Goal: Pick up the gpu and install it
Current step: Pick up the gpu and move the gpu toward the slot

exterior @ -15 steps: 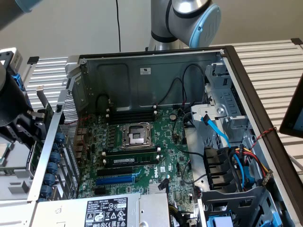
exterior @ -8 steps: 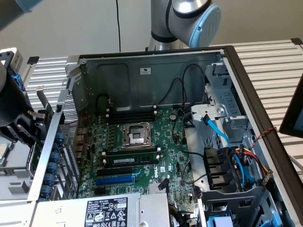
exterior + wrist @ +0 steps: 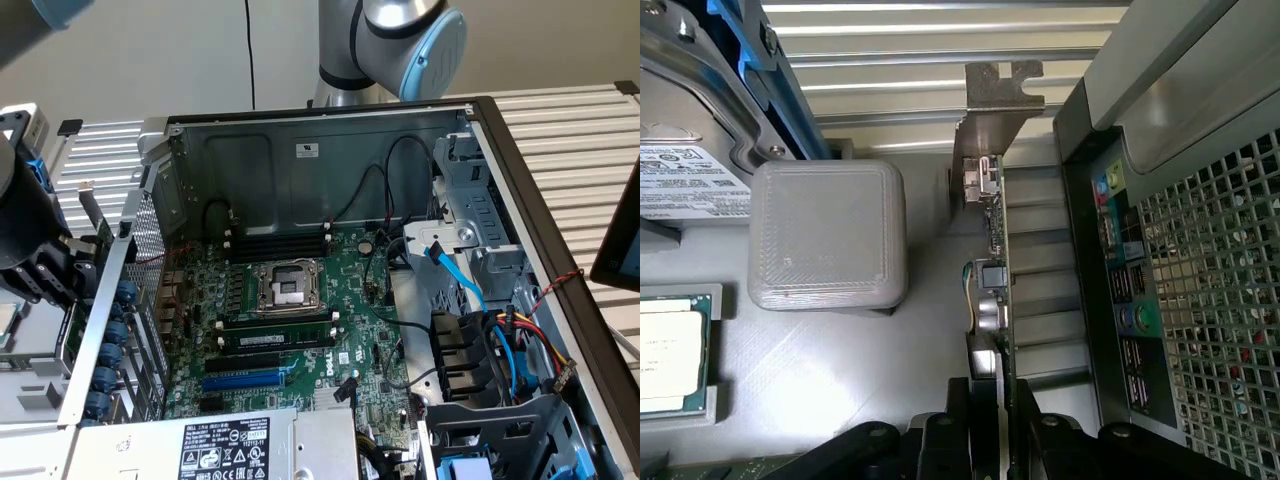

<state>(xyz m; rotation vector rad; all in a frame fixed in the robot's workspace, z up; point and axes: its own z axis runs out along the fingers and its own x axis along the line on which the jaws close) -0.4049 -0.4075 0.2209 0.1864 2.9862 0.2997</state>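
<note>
Since I run this rig from afar, I read the exterior view starting at its left edge. There the gripper (image 3: 62, 268) hangs outside the computer case (image 3: 300, 160), low over the pale slatted tabletop (image 3: 590, 130). The gpu (image 3: 90, 212) stands on edge just beside the case's perforated rear wall, its silver bracket poking up at the left of the frame.

In the wrist view the gripper (image 3: 992, 428) straddles the gpu (image 3: 996, 270) at the end away from the bracket. It is clamped on the card, not merely around it. A grey square block (image 3: 826, 235) sits near the card on the grey stand.

Moving right in the exterior view, the case lies open with the green motherboard (image 3: 300, 300) flat inside. The grey and blue arm (image 3: 410, 40) rises behind it against a plain beige wall, where a black cable (image 3: 250, 50) hangs. Blue cables (image 3: 455, 270) cross the drive bays at centre right, and slats fill the upper right.
</note>
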